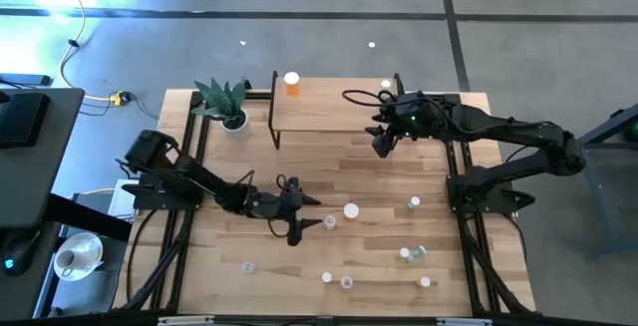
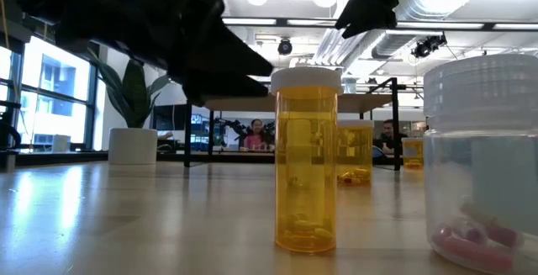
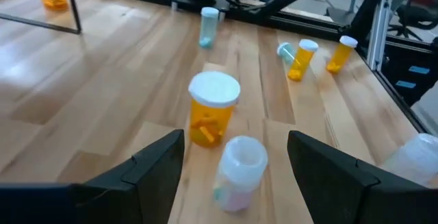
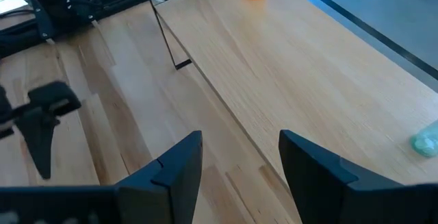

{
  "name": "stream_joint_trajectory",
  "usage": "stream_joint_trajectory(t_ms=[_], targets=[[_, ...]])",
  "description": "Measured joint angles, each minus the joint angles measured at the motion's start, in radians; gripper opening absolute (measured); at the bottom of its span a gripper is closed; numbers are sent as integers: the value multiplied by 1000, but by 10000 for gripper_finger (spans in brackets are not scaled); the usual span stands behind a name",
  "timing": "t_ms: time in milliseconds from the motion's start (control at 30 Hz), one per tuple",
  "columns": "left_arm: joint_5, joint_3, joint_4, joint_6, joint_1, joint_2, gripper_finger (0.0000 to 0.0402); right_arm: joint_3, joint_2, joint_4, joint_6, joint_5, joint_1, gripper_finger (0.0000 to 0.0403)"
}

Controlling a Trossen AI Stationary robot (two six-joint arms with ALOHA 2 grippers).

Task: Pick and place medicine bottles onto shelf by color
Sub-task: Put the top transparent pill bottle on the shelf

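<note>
I see the bench (image 1: 379, 181) with the shelf (image 1: 339, 112) at its far middle, potted plant (image 1: 227, 102) just left of it. One orange bottle (image 1: 292, 84) stands on the shelf's far left; a pale bottle (image 4: 426, 142) stands at its far right end. My right gripper (image 1: 383, 145) hangs over the shelf's near right edge, fingers spread, holding nothing. My left gripper (image 1: 302, 216) sits low at bench centre-left, fingers apart, empty; right before it stand a clear bottle (image 3: 239, 172) and an orange white-capped bottle (image 3: 212, 107). The other bottles are scattered over the near left, near middle and right of the bench, some tipped over.
</note>
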Motion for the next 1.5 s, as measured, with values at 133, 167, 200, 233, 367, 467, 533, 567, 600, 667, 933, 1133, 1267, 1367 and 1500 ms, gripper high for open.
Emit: stream_joint_trajectory(t_ms=[133, 167, 200, 233, 367, 467, 533, 567, 600, 667, 933, 1133, 1267, 1367, 1500], targets=[[4, 56, -22, 2, -1, 45, 250, 0, 0, -5, 23, 0, 0, 185], [19, 73, -35, 2, -1, 55, 250, 0, 0, -6, 24, 0, 0, 185], [31, 89, -61, 4, 2, 57, 250, 0, 0, -6, 24, 0, 0, 185], [46, 105, -94, 12, 7, 57, 250, 0, 0, -6, 24, 0, 0, 185], [121, 192, -284, 18, 28, 55, 250, 0, 0, -7, 24, -1, 0, 185], [145, 263, -428, 23, 44, 54, 250, 0, 0, -8, 24, -1, 0, 185], [149, 298, -497, 44, 52, 53, 250, 0, 0, -9, 24, -1, 0, 185], [150, 310, -518, 53, 55, 53, 250, 0, 0, -9, 22, -1, 0, 185], [150, 318, -526, 62, 57, 53, 250, 0, 0, -9, 22, -1, 0, 185], [150, 329, -529, 71, 60, 53, 250, 0, 0, -9, 21, -1, 0, 185], [152, 333, -552, 70, 60, 71, 250, 0, 0, -14, 21, -1, 0, 185], [152, 333, -535, 63, 60, 105, 250, 0, 0, -14, 21, -1, 0, 185], [152, 332, -536, 63, 59, 127, 250, 0, 0, -14, 21, -1, 0, 185], [151, 332, -538, 63, 57, 134, 250, 0, 0, -14, 21, -1, 0, 185], [146, 332, -532, 62, 57, 141, 250, 0, 0, -14, 21, -1, 0, 185]])
